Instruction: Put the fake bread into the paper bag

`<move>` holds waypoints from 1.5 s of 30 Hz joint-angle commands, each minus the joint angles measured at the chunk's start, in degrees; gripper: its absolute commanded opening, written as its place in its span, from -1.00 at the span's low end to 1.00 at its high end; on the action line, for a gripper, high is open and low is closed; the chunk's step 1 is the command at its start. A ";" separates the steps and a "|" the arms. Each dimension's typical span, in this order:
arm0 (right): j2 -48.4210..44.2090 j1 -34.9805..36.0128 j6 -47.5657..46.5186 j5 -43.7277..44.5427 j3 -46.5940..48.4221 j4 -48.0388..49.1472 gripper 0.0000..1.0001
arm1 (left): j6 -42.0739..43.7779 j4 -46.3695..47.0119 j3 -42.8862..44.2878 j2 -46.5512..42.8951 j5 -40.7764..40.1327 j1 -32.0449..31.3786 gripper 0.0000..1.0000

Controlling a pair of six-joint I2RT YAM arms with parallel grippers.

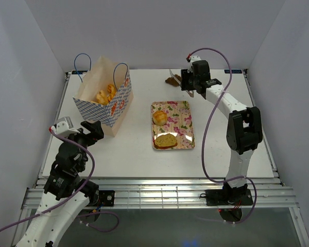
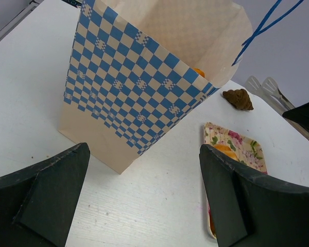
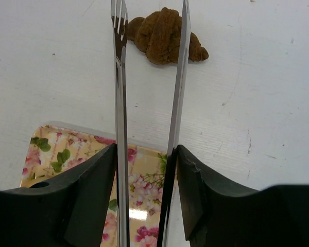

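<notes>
The right gripper (image 3: 146,154) had its two black fingers pressed on a pair of thin metal tongs (image 3: 121,77), one finger on each arm, so the tongs were gripped and could not fall. The tongs were a little bit open at the far end. They reached out toward 12 o'clock, and their tips sat by the dark brown bread (image 3: 165,36) on the white table (image 3: 257,103), with part of it between them. I could not tell if the tips touched it. It looked like the arm used the tongs because they reach far and can pinch small bread. At 6 o'clock from the brown bread lay the flowery tray (image 1: 185,123) with a round bun (image 1: 160,117) and a flat slice (image 1: 166,140) on it. The paper bag (image 1: 113,110) stood up at 9 o'clock from the tray, its top wide open so bread could drop in. Some golden bread (image 1: 106,94) was already inside. The left gripper (image 2: 144,149) was at 6 o'clock from the bag, its jaws wide apart and holding nothing. It pointed at the bag, maybe to steady it. So the brown bread looked like the next one to go in, and the bun and slice were not in the bag yet
</notes>
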 commanded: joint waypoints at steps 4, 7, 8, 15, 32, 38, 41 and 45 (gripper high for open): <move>3.39 -1.23 -3.12 -2.76 6.03 1.32 0.14 | 0.28 1.20 -0.59 -0.41 0.02 -0.32 0.96; 4.44 -1.93 -3.74 -6.18 6.82 1.23 0.19 | 0.37 1.37 -0.59 -0.24 -0.06 -0.32 0.96; 4.44 -2.10 -4.00 -6.54 6.83 1.23 0.21 | 0.37 1.29 -0.59 -0.15 -0.06 -0.32 0.96; 2.51 -3.25 -9.45 -9.26 3.93 1.14 0.27 | 0.55 1.37 -0.59 0.20 -0.06 -0.32 0.96; 2.51 -5.53 -18.86 -7.07 0.76 0.00 0.29 | 0.90 1.72 -0.68 1.78 0.20 -0.32 0.96; 5.23 -6.67 -20.17 -12.69 3.57 -0.61 0.29 | 1.07 1.99 -0.68 2.49 0.29 -0.32 0.96; 6.90 -6.94 -21.23 -15.59 5.67 -1.67 0.29 | 1.34 2.08 -0.76 2.75 0.29 -0.32 0.96; 9.27 -7.20 -22.20 -17.09 9.19 -3.34 0.29 | 1.43 2.16 -0.77 3.01 0.29 -0.32 0.96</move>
